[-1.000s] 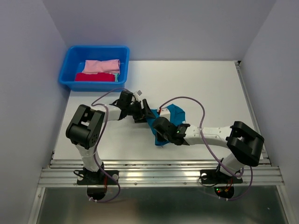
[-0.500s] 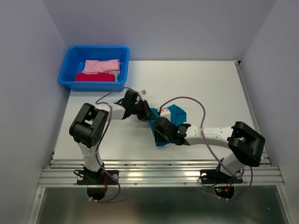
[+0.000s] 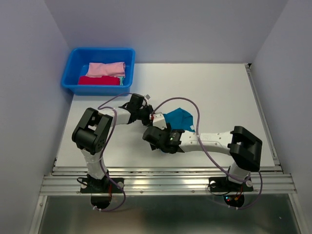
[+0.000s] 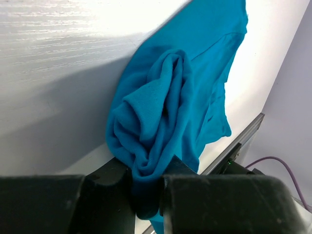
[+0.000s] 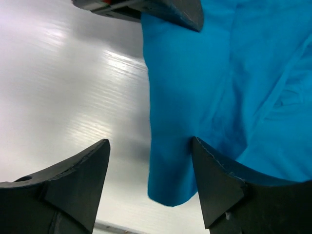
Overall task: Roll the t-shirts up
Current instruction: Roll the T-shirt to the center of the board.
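The teal t-shirt point(image 3: 179, 118) lies crumpled mid-table point(image 3: 219, 87). The left gripper point(image 4: 147, 178) is clamped on a bunched fold at the shirt's left edge. The right gripper point(image 5: 149, 146), just nearer, has its jaws spread with a loose corner of cloth lying between them. A pink t-shirt point(image 3: 107, 68) and a red t-shirt point(image 3: 97, 81) sit in the blue tub point(image 3: 73, 63) at the far left.

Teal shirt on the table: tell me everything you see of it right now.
The teal t-shirt is plain soft cloth, crumpled and bunched into loose folds, not a tidy roll. It lies near the middle of the white table. The left gripper is shut on a bunched fold. The right gripper is open, a flat flap lying between its fingers.
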You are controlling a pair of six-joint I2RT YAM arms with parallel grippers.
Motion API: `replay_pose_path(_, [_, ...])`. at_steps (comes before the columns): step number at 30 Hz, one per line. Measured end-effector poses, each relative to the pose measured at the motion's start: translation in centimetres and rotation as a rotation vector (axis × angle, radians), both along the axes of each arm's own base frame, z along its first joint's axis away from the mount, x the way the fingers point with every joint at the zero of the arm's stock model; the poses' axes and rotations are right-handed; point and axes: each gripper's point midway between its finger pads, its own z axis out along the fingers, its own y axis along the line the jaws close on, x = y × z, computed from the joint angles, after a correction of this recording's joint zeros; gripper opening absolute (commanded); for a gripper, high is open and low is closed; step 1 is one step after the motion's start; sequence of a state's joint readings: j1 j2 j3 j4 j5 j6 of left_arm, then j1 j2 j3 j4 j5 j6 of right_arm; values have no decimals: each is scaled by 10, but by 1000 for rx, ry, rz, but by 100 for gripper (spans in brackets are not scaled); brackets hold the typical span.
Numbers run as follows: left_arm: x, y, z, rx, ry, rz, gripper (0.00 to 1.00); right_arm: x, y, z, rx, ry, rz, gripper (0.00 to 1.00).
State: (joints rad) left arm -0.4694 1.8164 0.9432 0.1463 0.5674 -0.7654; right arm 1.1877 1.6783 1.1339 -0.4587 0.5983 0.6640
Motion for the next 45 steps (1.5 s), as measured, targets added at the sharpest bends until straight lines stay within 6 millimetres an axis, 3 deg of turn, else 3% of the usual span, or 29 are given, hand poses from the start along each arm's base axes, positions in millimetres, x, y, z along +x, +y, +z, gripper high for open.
replay_pose_path(7, [0,3,-1,17,6,15,0,2,-10,-29,-233,-33,-33,71])
replay_pose_path(14, [0,4,0,24,4,22,0,5,-25,-43,-360,-51,-60,67])
replay_pose_path(20, [0,5,0,28,6,23,0,6,-32,-45,-382,-67,-96,49])
replay_pose_path(28, [2,6,1,33,-6,31,0,8,-32,-48,-359,-82,-137,10])
replay_pose_path(31, [2,6,2,34,-8,33,26,8,-33,-50,-354,-87,-142,1])
replay_pose_path(32, [2,7,2,35,-9,33,46,8,-33,-50,-349,-88,-142,1])
replay_pose_path(34, [2,9,2,33,-13,40,66,8,-33,-52,-338,-93,-135,1])
replay_pose_path(35, [0,11,3,33,-12,41,66,8,-33,-53,-327,-94,-132,1])
replay_pose_path(37, [0,19,8,28,-22,55,77,5,-33,-53,-293,-89,-108,1])
replay_pose_path(45, [23,57,44,0,-106,158,78,0,-14,-37,-90,-37,-22,1])
